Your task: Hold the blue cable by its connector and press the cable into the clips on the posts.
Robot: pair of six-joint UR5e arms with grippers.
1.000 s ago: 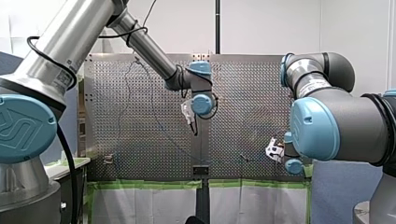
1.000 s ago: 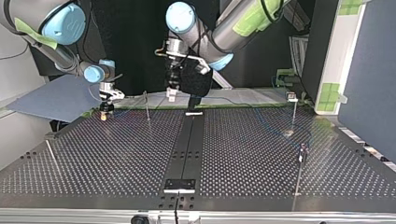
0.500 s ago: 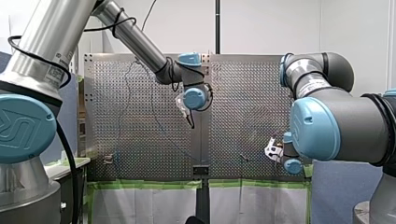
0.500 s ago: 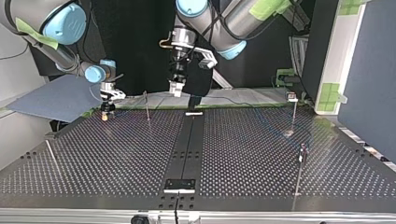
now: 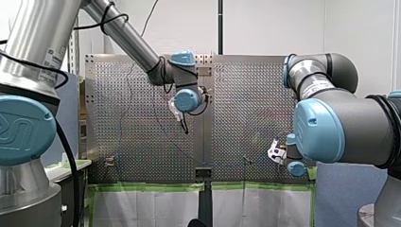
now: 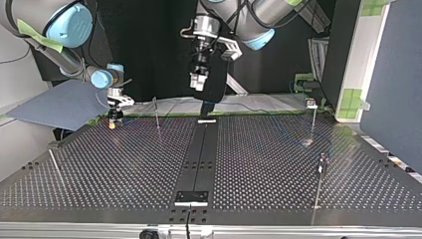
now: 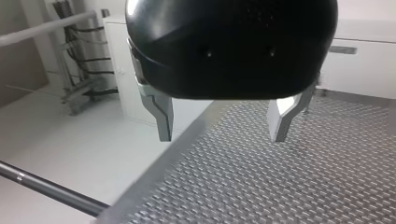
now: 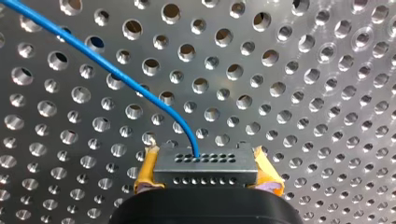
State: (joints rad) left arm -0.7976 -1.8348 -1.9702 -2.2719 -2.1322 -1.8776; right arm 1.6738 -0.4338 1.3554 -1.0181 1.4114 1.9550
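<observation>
In the right wrist view my right gripper (image 8: pixel 206 170) has its yellow pads (image 8: pixel 145 169) shut on a grey connector block (image 8: pixel 205 161). The blue cable (image 8: pixel 107 65) leaves the block and curves away over the perforated plate. In the top view this gripper (image 6: pixel 114 121) sits low at the table's far left corner. My left gripper (image 7: pixel 222 126) is open, its metal fingers (image 7: pixel 161 116) wide apart with nothing between them. It hangs high above the table's far middle (image 6: pixel 198 82). Thin posts (image 6: pixel 156 112) (image 6: pixel 313 118) (image 6: pixel 321 169) stand on the table.
A black strip (image 6: pixel 199 154) runs down the middle of the perforated table (image 6: pixel 109 174). Another thin rod (image 6: pixel 54 167) leans at the top view's near left. A grey-blue board (image 6: pixel 54 104) lies beyond the far left corner, and a white cabinet (image 6: pixel 356 59) stands at the right.
My left arm has lifted and swung toward the front view's left, carrying its open gripper higher above the table. My right gripper has stayed put on the connector.
</observation>
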